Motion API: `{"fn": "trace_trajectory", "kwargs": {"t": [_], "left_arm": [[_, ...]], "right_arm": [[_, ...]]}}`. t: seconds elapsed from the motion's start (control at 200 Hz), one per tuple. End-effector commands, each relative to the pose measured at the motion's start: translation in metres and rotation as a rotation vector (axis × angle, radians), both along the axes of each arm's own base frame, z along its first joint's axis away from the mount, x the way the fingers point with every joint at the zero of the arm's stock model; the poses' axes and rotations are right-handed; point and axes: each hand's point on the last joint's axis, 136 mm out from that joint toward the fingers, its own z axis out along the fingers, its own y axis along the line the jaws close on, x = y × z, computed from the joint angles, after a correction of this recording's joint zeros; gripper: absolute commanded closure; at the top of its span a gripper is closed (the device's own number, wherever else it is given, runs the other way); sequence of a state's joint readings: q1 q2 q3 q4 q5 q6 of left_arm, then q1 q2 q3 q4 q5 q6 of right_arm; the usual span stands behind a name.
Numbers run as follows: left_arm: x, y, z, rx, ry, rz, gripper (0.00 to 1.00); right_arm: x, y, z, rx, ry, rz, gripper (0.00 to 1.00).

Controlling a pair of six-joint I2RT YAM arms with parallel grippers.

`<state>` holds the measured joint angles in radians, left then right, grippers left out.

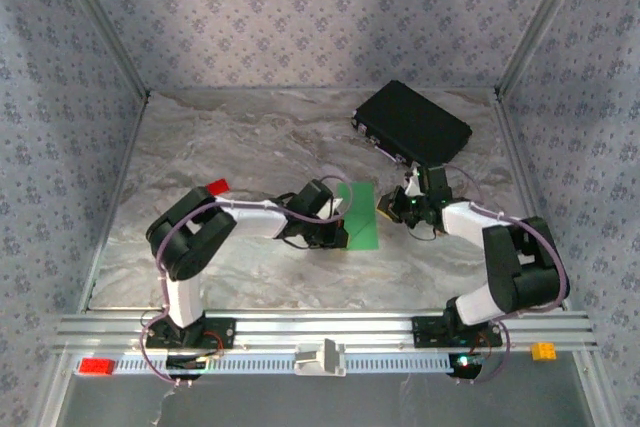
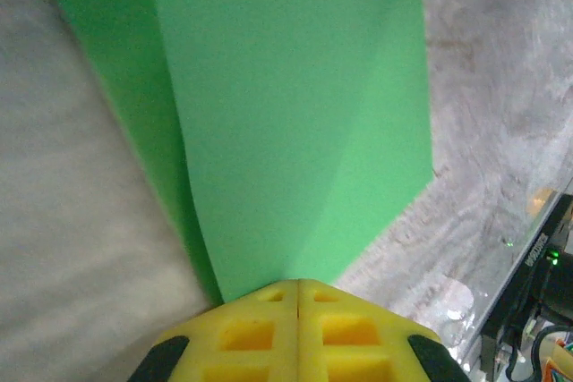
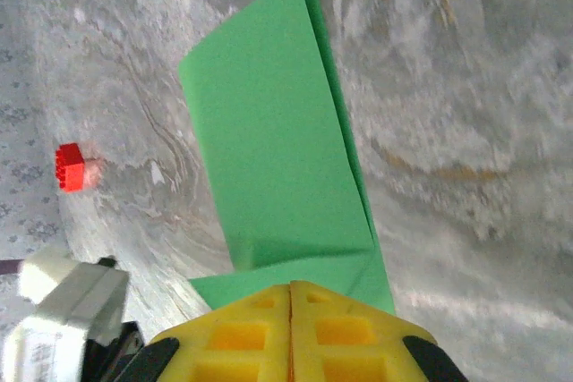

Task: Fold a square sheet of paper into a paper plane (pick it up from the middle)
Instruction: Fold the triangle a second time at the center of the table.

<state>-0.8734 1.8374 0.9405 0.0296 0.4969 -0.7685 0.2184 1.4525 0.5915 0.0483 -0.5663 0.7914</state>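
The square sheet of paper, folded double, is laid mid-scene on the desk. Its left and right edges are touched by the closed left pincer and the slightly open right pincer.

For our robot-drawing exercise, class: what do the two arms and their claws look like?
The left arm and right arm have bulky black joints, white links and a thin purplish cable looped alongside. The left claw and right claw are yellow plastic with square recesses and black corners.
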Motion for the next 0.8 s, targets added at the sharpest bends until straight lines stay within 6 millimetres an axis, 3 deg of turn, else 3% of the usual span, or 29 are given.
{"fn": "trace_trajectory", "kwargs": {"t": [0.0,0.105,0.27,0.58,0.795], "left_arm": [[0.013,0.006,0.028,0.006,-0.076,0.042,0.9],[0.024,0.002,0.046,-0.02,-0.116,0.021,0.84],[0.042,-0.009,0.053,-0.046,-0.118,-0.032,0.84],[0.069,-0.01,0.024,0.031,-0.095,-0.038,0.92],[0.067,-0.004,-0.006,0.081,-0.048,-0.046,0.96]], "right_arm": [[-0.027,-0.004,-0.013,-0.042,0.065,0.013,0.9],[-0.037,-0.001,-0.013,-0.05,0.075,0.02,0.87],[-0.048,0.002,-0.018,-0.067,0.095,0.024,0.83],[-0.058,0.008,-0.02,-0.063,0.11,0.025,0.78],[-0.067,0.012,-0.023,-0.054,0.132,0.034,0.74]]}}
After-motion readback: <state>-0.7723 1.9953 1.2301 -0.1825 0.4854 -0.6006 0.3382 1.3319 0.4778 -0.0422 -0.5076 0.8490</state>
